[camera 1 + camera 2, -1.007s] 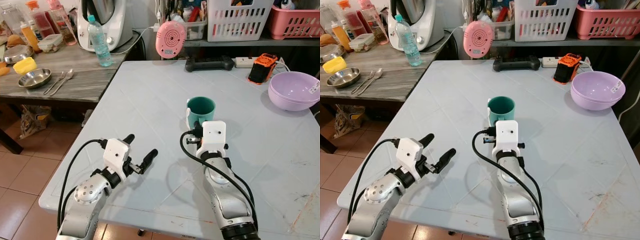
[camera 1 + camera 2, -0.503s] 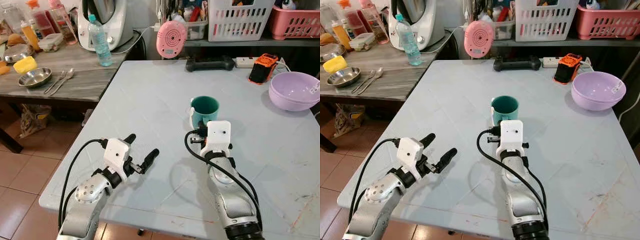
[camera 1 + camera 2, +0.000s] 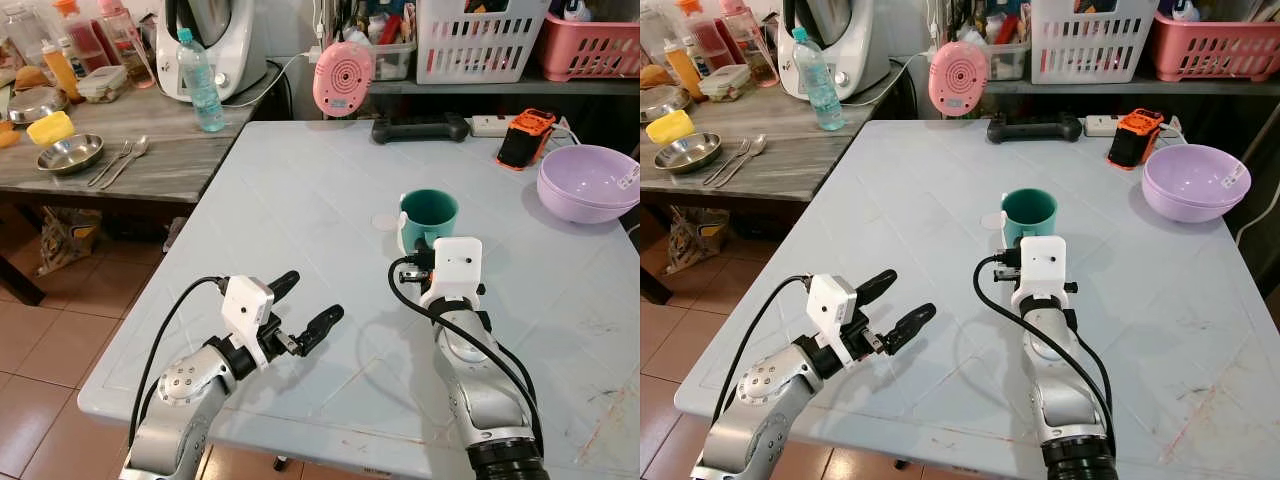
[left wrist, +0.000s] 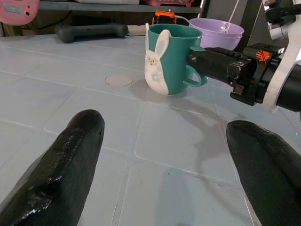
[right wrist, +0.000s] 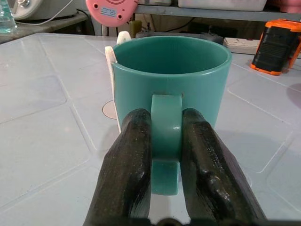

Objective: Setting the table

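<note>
A teal mug (image 3: 430, 212) with a white rabbit figure on its side stands on the pale blue table (image 3: 300, 190), near the middle. My right gripper (image 5: 165, 155) is shut on the mug's handle (image 5: 165, 136), one black finger on each side of it. The mug (image 4: 167, 59) rests on the tabletop. My left gripper (image 3: 306, 308) hovers open over the table's near left part, well short of the mug, with nothing between its fingers (image 4: 75, 155).
A lilac bowl (image 3: 588, 180) sits at the table's right edge. An orange-black device (image 3: 524, 135), a black controller (image 3: 420, 128) and a pink round gadget (image 3: 342, 78) line the far edge. A side table on the left holds a water bottle (image 3: 199, 80), steel bowl (image 3: 70, 155) and spoons.
My right gripper has slid the mug to the right and slightly away across the table. The left gripper has shifted a little to the right, still open.
</note>
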{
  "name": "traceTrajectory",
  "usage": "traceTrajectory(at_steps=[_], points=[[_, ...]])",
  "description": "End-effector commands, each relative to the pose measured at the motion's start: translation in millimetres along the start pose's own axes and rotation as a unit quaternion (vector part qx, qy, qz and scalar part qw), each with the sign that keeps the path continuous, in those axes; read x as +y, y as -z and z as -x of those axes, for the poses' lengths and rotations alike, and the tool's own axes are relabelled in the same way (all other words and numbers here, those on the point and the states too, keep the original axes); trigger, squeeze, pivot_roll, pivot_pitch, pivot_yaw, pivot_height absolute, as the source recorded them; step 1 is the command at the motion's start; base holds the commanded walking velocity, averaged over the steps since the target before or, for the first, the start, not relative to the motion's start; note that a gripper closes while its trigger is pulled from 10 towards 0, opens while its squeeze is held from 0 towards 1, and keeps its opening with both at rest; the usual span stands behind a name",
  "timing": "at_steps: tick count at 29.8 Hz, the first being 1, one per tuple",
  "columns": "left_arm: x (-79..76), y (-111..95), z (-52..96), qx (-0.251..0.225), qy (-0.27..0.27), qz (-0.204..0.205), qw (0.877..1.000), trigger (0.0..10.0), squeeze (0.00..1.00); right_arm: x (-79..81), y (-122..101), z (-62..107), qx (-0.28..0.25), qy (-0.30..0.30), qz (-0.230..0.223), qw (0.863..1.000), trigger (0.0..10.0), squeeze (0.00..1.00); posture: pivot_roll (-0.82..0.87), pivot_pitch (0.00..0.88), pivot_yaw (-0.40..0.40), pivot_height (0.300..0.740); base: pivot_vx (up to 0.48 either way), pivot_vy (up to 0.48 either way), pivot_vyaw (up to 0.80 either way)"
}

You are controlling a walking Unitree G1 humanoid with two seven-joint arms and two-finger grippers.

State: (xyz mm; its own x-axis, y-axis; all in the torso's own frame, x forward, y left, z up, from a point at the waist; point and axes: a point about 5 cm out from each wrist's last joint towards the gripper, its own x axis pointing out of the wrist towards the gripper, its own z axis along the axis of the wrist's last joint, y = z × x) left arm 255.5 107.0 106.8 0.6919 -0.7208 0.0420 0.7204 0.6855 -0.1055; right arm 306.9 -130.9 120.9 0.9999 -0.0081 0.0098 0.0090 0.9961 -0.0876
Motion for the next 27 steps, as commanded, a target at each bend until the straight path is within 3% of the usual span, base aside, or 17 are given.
traceTrajectory(at_steps=[1, 7, 8, 9, 10, 11, 13, 16, 20, 25, 27], points=[[1.7, -5.8, -1.1, -0.005, 0.0, -0.007, 1.0, 10.0, 0.0, 0.7, -4.8, -1.7, -0.007, -0.002, -0.007, 1.0, 0.0, 0.0, -0.09, 0.0, 0.074, 0.74, 0.0, 0.0, 0.0], [5.8, -6.0, -5.4, -0.007, -0.003, -0.006, 1.0, 10.0, 0.0, -6.3, -11.5, -3.3, -0.02, -0.007, -0.013, 1.0, 0.0, 0.0, -0.1, 0.0, 0.068, 0.74, 0.0, 0.0, 0.0], [12.6, -4.0, -5.6, 0.004, -0.027, -0.021, 0.999, 10.0, 0.0, -7.4, -13.6, -3.1, -0.024, -0.009, -0.015, 1.0, 1.0, 0.0, -0.1, 0.0, 0.067, 0.74, 0.0, 0.0, 0.0], [14.3, -3.5, -5.7, 0.006, -0.033, -0.024, 0.999, 10.0, 0.0, -7.6, -14.0, -3.0, -0.025, -0.01, -0.016, 1.0, 1.0, 0.0, -0.1, 0.0, 0.067, 0.74, 0.0, 0.0, 0.0], [22.5, -2.1, -6.4, 0.012, -0.075, -0.038, 0.996, 10.0, 0.0, -9.1, -17.6, -2.1, -0.033, -0.008, -0.015, 0.999, 6.4, 0.0, -0.1, 0.0, 0.065, 0.74, 0.0, 0.0, 0.0], [27.4, -2.3, -6.8, 0.012, -0.098, -0.044, 0.994, 10.0, 0.0, -10.5, -21.3, -1.4, -0.041, -0.007, -0.015, 0.999, 10.0, 0.0, -0.1, 0.0, 0.065, 0.74, 0.0, 0.0, 0.0], [40.7, -5.1, -7.0, 0.009, -0.159, -0.064, 0.985, 10.0, 0.0, -15.9, -31.9, 1.1, -0.062, 0.001, -0.015, 0.998, 10.0, 0.0, -0.1, 0.0, 0.062, 0.74, 0.0, 0.0, 0.0], [52.1, -7.9, -6.3, 0.006, -0.205, -0.067, 0.976, 10.0, 0.0, -23.7, -40.0, 4.9, -0.08, 0.015, -0.011, 0.997, 10.0, 0.0, -0.1, 0.0, 0.059, 0.74, 0.0, 0.0, 0.0], [77.9, -23.6, 4.0, -0.016, -0.332, -0.102, 0.938, 10.0, 0.0, -38.5, -50.3, 17.6, -0.101, 0.036, 0.002, 0.994, 10.0, 0.0, -0.11, 0.0, 0.062, 0.74, 0.0, 0.0, 0.0], [84.4, -25.4, 4.7, -0.025, -0.394, -0.086, 0.915, 10.0, 0.0, -49.2, -45.2, 32.1, -0.086, 0.053, 0.004, 0.995, 10.0, 0.0, -0.11, 0.0, 0.062, 0.74, 0.0, 0.0, 0.0], [82.1, -20.4, 3.4, -0.019, -0.391, -0.077, 0.917, 10.0, 0.0, -50.8, -41.3, 36.7, -0.077, 0.056, 0.004, 0.995, 10.0, 0.0, -0.12, 0.0, 0.063, 0.74, 0.0, 0.0, 0.0]])
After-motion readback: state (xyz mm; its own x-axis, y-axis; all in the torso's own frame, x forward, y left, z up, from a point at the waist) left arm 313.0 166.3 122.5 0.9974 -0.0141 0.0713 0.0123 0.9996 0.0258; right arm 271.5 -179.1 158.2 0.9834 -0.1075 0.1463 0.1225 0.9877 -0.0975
